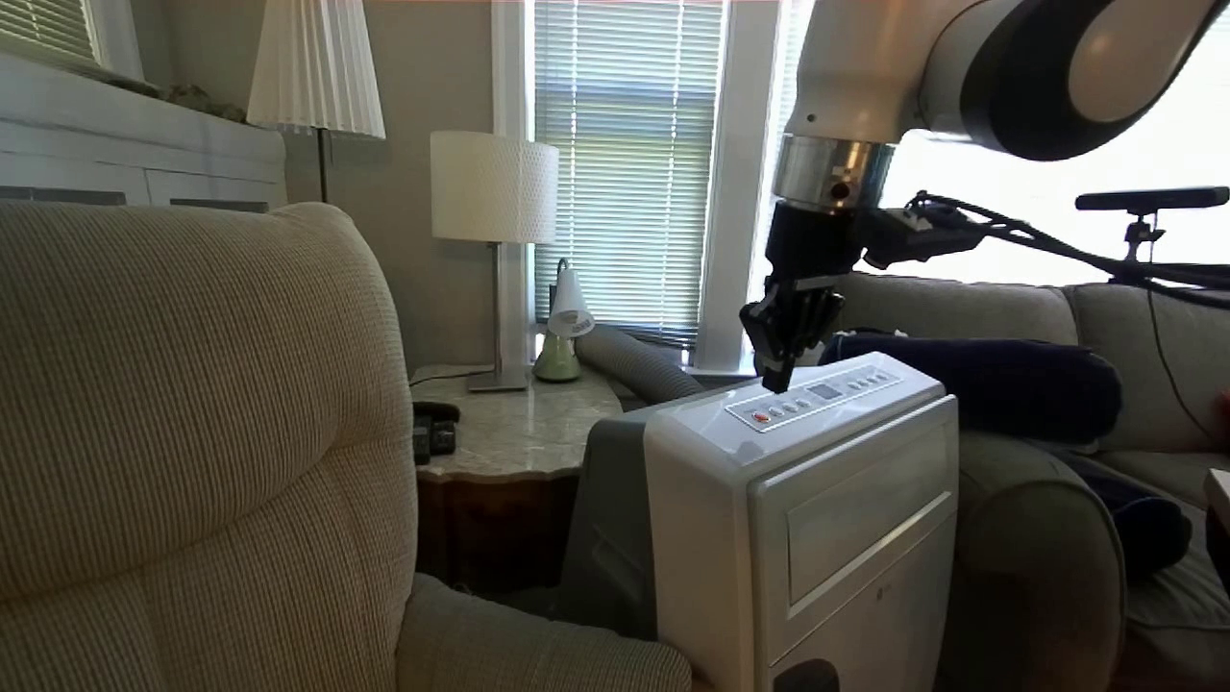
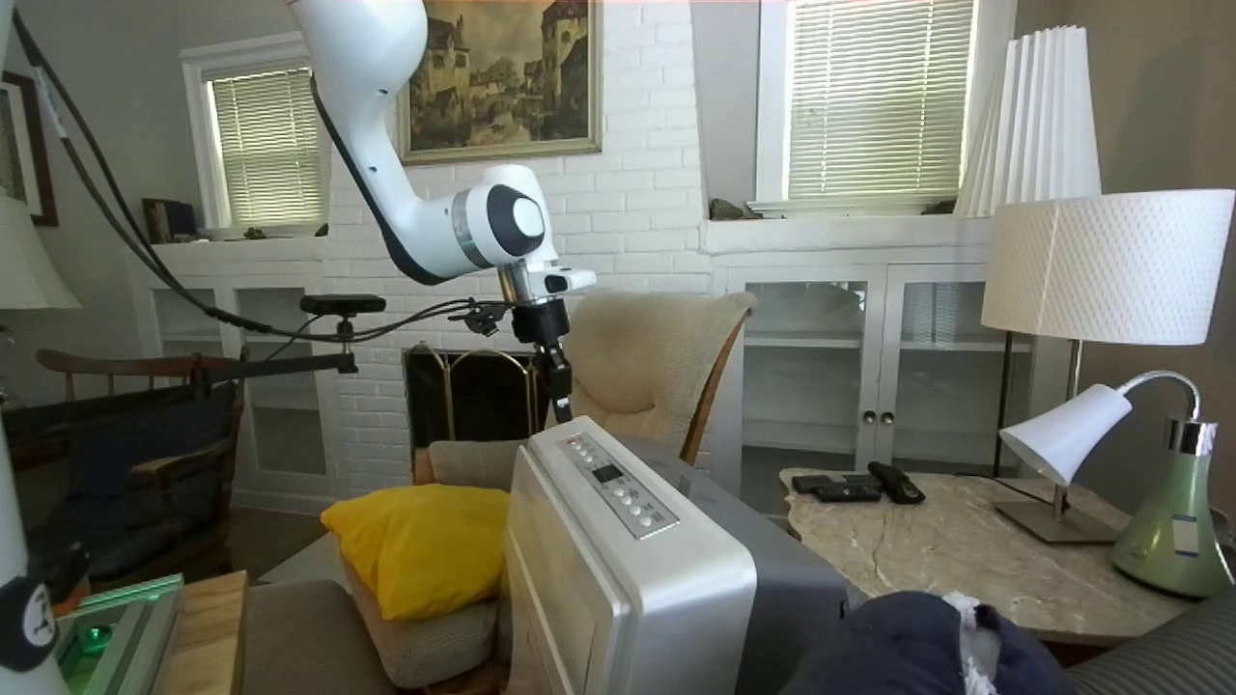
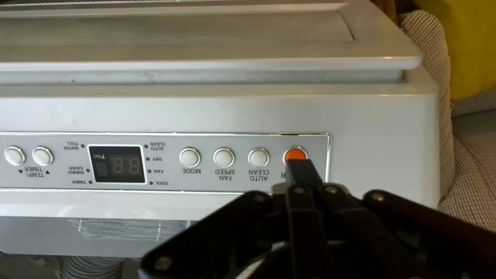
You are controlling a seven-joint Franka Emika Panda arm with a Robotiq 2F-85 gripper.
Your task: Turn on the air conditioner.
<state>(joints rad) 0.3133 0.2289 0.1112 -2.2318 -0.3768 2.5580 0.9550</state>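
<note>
Living room (image 2: 649,193), stone-top table (image 2: 869,555) with two lamps (image 2: 1106,265), one air conditioner (image 1: 826,519) with one orange button (image 3: 294,154), one claw (image 3: 304,173) pinched tight nearby

A side table (image 2: 927,541) with a pale stone top and a wavy edge carries a table lamp (image 2: 1101,275) with a wide white shade, upright on a flat foot. Near it stands a small green lamp (image 2: 1164,541) with a bent neck. Well apart from the green lamp lie dark remotes (image 2: 848,492), just beside a black phone (image 2: 896,484). A dark blue bundle (image 1: 971,384) rests on the sofa (image 1: 1038,548)
</note>
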